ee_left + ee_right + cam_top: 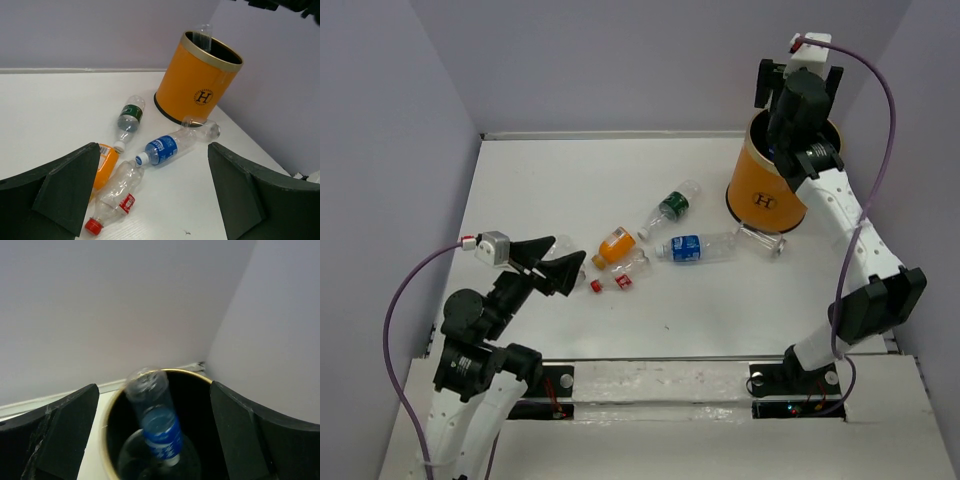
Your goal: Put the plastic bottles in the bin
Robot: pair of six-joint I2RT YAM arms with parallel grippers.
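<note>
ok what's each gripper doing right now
Left gripper: open, holding nothing.
Right gripper: open above the tall orange cylindrical bin, holding nothing; a clear blue-labelled plastic bottle is inside it.

a flat white tabletop fills the floor of the enclosure; plain pale lilac walls rise on three sides; a tiny dark speck lies on the tabletop's near part

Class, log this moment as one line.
right end effector: open above bin | blue-label bottle: inside bin | left end effector: open | other bottles: on table
</note>
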